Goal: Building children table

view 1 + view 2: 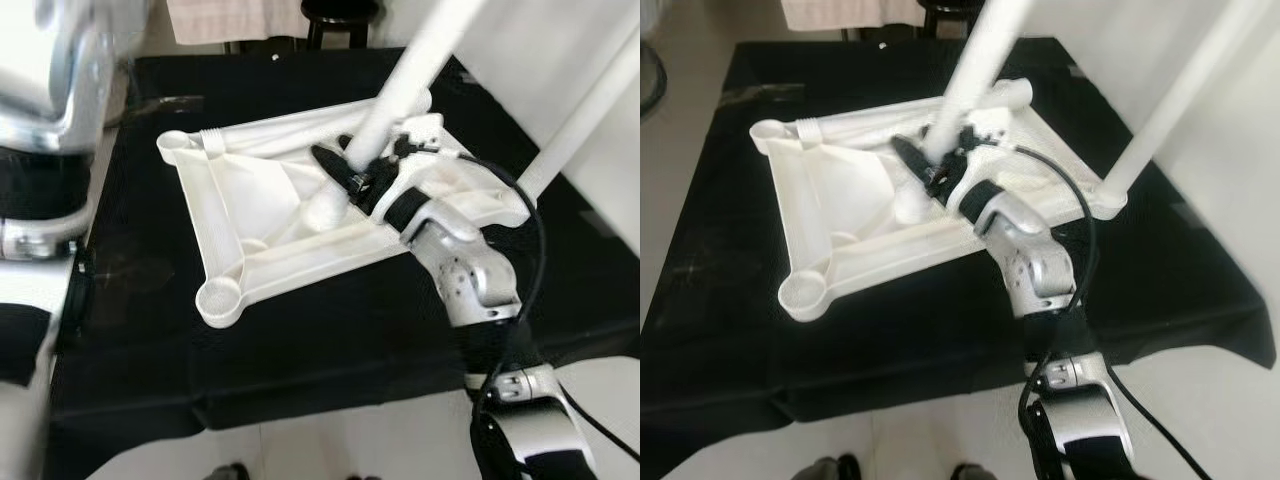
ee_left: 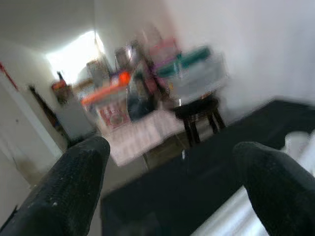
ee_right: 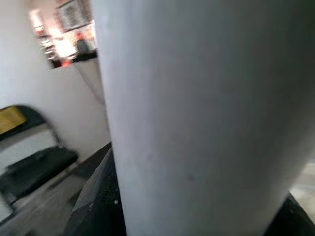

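Right tool (image 1: 930, 165) clamped around a white table leg (image 1: 400, 95) near its lower end; the leg slants up and away from the tool, its foot in the air above the middle of the upturned white tabletop (image 1: 250, 205). Tabletop lies flat on the black-covered worktop (image 1: 330, 340), directly under the tool. Second leg (image 1: 1170, 110) stands in the corner socket beyond the right tool's wrist. Left tool (image 2: 172, 191) fingers spread wide, nothing between them, pointing over the worktop's edge toward a dark stool (image 2: 199, 115).
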